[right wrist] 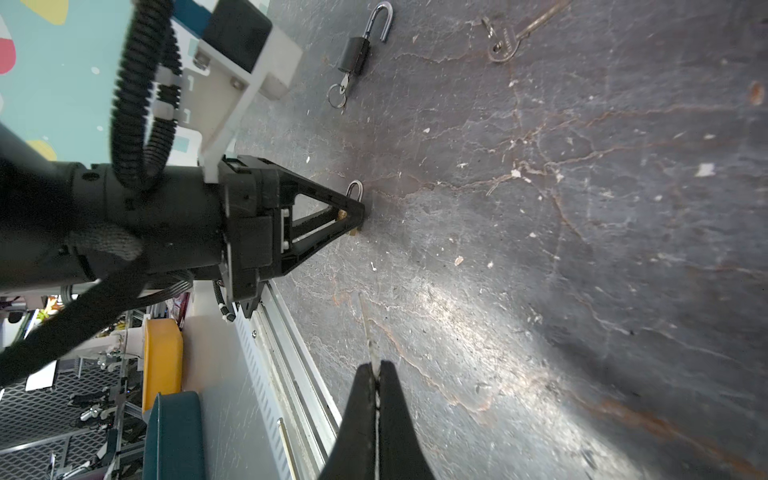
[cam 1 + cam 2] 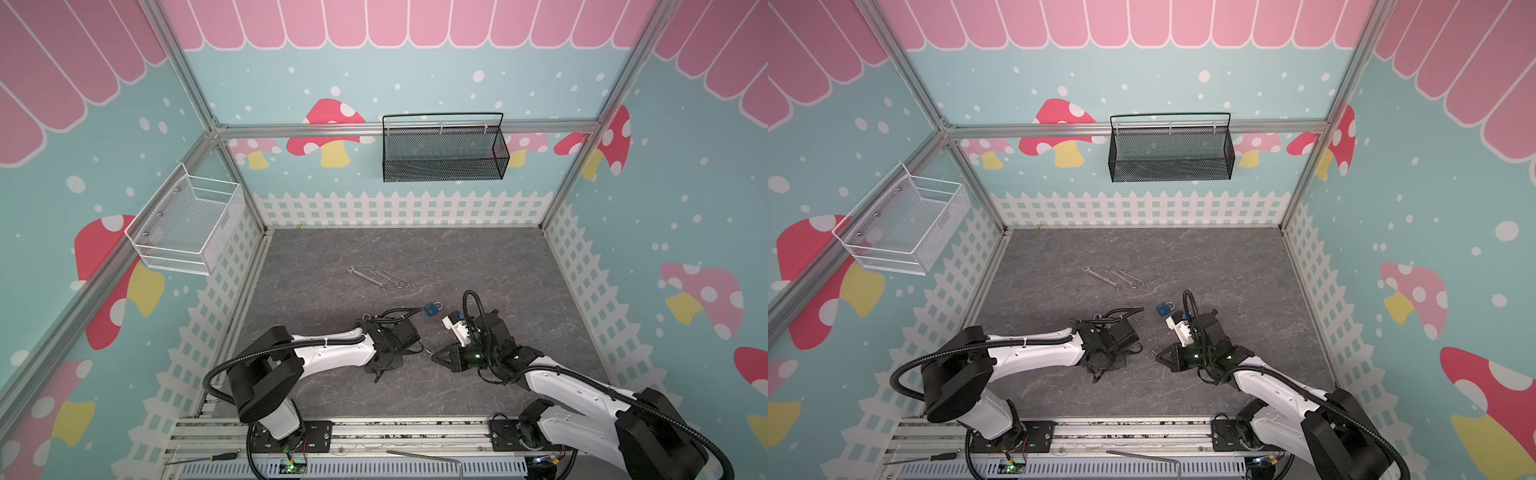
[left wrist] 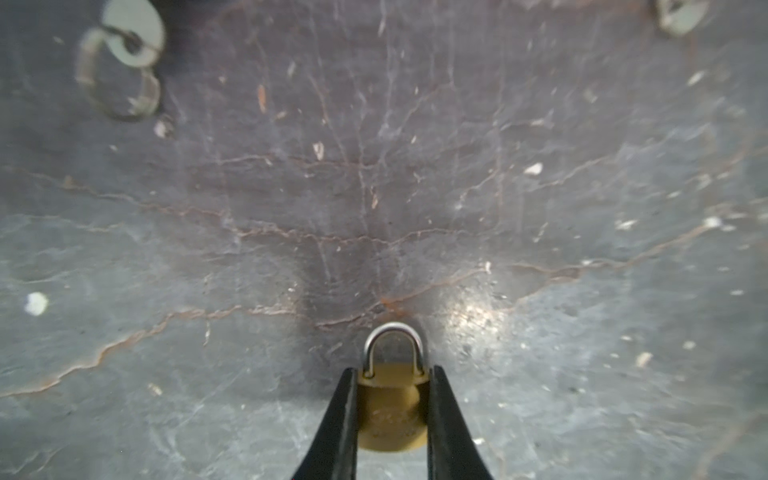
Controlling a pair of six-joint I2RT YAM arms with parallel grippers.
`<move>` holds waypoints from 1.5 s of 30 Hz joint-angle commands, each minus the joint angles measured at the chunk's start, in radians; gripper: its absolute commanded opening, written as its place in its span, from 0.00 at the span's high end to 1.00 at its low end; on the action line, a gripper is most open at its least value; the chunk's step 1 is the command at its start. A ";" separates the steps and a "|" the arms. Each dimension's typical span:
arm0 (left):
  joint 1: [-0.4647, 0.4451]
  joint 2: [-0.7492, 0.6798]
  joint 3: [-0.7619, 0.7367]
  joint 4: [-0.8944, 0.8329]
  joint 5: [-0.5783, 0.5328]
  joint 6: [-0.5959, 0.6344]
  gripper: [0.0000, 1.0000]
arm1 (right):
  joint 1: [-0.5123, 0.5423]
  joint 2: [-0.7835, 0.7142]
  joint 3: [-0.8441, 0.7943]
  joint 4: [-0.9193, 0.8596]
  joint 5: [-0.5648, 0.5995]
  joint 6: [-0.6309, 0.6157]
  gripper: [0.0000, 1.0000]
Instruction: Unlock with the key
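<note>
A small brass padlock (image 3: 390, 411) with a closed silver shackle sits between the two fingers of my left gripper (image 3: 392, 370), which press on its sides just above the grey floor. In the right wrist view the same padlock (image 1: 355, 189) shows at the tip of the left gripper (image 1: 359, 214). My right gripper (image 1: 376, 365) is shut on the key (image 1: 371, 336), whose thin silver blade sticks out past the fingertips toward the padlock. In both top views the left gripper (image 2: 417, 348) and right gripper (image 2: 434, 356) face each other a short gap apart.
A blue padlock (image 2: 432, 309) lies behind the grippers. A black padlock (image 1: 355, 54) lies open with a key and ring in it, and a loose key (image 1: 503, 45) is nearby. Wrenches (image 2: 376, 276) lie mid-floor. Another key on a ring (image 3: 120, 62) shows in the left wrist view.
</note>
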 commanded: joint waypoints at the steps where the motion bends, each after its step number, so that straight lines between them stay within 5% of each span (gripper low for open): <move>1: 0.025 -0.099 0.035 -0.021 -0.029 -0.064 1.00 | 0.004 -0.021 0.007 0.026 0.014 0.083 1.00; 14: 0.060 -0.223 0.140 -0.031 -0.079 -0.183 1.00 | 0.259 0.105 0.045 0.325 0.287 0.384 1.00; 21: 0.051 -0.236 0.142 -0.030 -0.068 -0.199 1.00 | 0.301 0.159 0.067 0.456 0.388 0.472 1.00; 45: 0.048 -0.204 0.175 -0.057 -0.102 -0.184 1.00 | 0.362 0.276 0.135 0.555 0.415 0.531 1.00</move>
